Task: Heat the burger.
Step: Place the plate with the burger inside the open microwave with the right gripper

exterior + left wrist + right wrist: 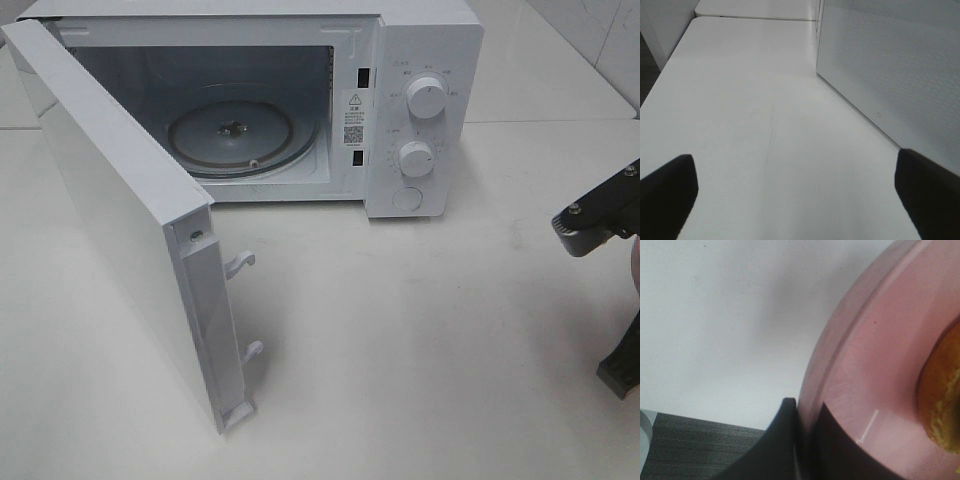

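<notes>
The burger [940, 400], visible only to the right wrist camera, lies on the pink plate [875, 355], whose rim the right gripper [807, 440] pinches, that arm at 3 o'clock overhead; microwave [425, 60] at 12 o'clock, door [110, 200] swung open; left gripper [797, 200] jaws spread wide.
</notes>
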Controlling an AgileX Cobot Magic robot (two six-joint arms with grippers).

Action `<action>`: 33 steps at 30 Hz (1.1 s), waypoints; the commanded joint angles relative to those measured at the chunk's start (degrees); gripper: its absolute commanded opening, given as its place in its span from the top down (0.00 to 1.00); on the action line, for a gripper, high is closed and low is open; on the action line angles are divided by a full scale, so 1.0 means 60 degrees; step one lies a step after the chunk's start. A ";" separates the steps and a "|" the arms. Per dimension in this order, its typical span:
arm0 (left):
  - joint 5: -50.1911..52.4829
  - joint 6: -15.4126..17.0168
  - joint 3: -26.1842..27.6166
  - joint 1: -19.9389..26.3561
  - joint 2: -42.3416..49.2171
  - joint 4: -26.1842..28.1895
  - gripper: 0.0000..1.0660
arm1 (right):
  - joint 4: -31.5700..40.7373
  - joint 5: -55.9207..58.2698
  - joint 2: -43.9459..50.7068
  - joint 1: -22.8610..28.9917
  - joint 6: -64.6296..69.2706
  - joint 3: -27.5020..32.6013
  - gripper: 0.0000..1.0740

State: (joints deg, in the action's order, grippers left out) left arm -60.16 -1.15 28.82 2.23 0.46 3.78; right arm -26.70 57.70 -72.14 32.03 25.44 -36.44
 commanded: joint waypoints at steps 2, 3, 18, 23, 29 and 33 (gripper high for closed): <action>0.0124 -0.0019 -0.0029 -0.0057 0.0162 0.0048 0.06 | -0.0554 0.0525 0.0315 0.0630 -0.0315 0.0057 1.00; 0.0124 -0.0019 -0.0029 -0.0057 0.0162 0.0048 0.06 | -0.0554 0.0573 0.0420 0.0898 -0.0449 0.0057 1.00; 0.0124 -0.0019 -0.0029 -0.0057 0.0162 0.0048 0.06 | -0.0745 0.0735 0.0678 0.2702 -0.1795 0.0057 1.00; 0.0124 -0.0019 -0.0029 -0.0057 0.0162 0.0048 0.06 | -0.0802 0.0449 0.0678 0.3123 -0.2540 0.0057 1.00; 0.0124 -0.0019 -0.0029 -0.0057 0.0162 0.0048 0.06 | -0.0812 -0.0239 0.0678 0.3199 -0.3476 0.0057 1.00; 0.0124 -0.0019 -0.0029 -0.0057 0.0162 0.0048 0.06 | -0.0812 -0.0640 0.0678 0.3199 -0.4163 0.0057 1.00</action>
State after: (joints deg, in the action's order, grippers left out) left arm -60.16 -1.15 28.82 2.23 0.46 3.78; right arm -28.13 54.95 -68.53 50.88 3.21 -36.44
